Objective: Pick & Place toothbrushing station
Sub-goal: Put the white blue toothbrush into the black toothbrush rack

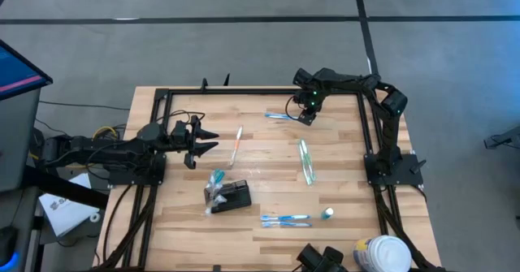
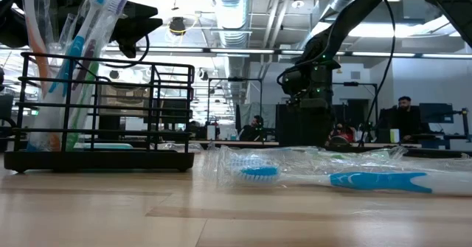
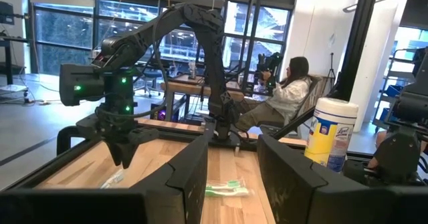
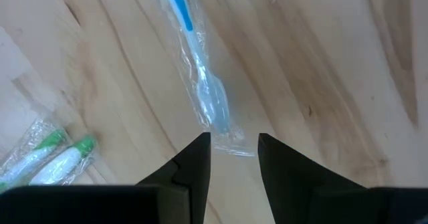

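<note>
The toothbrushing station, a small black holder [image 1: 234, 196], stands on its base near the table's middle front, with wrapped toothbrushes [image 1: 216, 183] sticking up out of it. In the low view it shows as a black wire rack [image 2: 103, 110]. My left gripper [image 1: 208, 141] is open and empty, above the table to the holder's far left. My right gripper [image 1: 308, 116] is open at the far side, pointing down. Its fingers stand on either side of the end of a blue toothbrush in clear wrap [image 4: 200, 83], which lies flat on the table [image 1: 281, 116].
An orange toothbrush [image 1: 237, 144], two wrapped green ones [image 1: 306, 161], two blue ones [image 1: 284, 220] and a small green thing [image 1: 327, 213] lie on the wood. A white round tub [image 1: 382, 254] stands at the front right. A black frame [image 1: 162, 93] edges the table. A person [image 3: 287, 93] sits beyond.
</note>
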### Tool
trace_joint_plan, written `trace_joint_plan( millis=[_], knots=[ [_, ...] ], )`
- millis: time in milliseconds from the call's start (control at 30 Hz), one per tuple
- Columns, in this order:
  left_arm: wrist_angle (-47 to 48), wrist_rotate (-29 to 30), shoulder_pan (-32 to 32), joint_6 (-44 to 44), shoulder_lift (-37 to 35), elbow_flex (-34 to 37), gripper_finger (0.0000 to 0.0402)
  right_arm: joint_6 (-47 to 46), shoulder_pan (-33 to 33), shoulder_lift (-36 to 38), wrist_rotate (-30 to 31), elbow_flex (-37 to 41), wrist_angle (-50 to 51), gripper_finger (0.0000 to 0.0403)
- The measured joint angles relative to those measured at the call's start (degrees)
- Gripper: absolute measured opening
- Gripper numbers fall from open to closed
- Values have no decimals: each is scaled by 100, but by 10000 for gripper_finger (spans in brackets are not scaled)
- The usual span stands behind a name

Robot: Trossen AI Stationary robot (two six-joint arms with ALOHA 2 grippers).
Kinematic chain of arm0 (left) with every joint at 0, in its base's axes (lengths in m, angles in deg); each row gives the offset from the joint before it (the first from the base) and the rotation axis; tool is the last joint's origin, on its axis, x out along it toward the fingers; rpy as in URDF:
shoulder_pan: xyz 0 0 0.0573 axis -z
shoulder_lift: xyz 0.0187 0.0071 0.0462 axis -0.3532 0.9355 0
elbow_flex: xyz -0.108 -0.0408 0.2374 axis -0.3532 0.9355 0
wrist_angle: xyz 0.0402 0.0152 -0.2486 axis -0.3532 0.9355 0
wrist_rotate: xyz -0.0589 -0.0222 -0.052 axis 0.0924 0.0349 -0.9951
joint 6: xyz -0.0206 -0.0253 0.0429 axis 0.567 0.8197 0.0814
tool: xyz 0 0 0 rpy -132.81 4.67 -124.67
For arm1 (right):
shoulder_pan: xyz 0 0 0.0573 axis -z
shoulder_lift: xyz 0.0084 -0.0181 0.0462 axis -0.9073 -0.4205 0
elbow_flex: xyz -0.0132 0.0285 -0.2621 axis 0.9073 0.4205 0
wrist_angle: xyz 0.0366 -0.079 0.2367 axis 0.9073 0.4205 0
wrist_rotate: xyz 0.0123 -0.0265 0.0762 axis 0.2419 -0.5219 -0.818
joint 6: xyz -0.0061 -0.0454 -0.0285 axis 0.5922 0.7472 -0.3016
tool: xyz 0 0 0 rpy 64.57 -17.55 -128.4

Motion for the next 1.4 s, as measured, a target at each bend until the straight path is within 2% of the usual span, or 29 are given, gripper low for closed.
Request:
trace_joint_plan(
  millis=[900, 1200, 1400],
  knots=[
    [24, -2, 4, 17, 0, 0, 126, 46, -175, 0, -32, 4, -8, 116],
    [31, -2, 28, 37, 0, 0, 126, 165, -149, 51, 112, 688, -393, 116],
    [-12, -1, 18, 9, 0, 0, 126, 162, -151, 42, 150, 673, -388, 113]
  ],
)
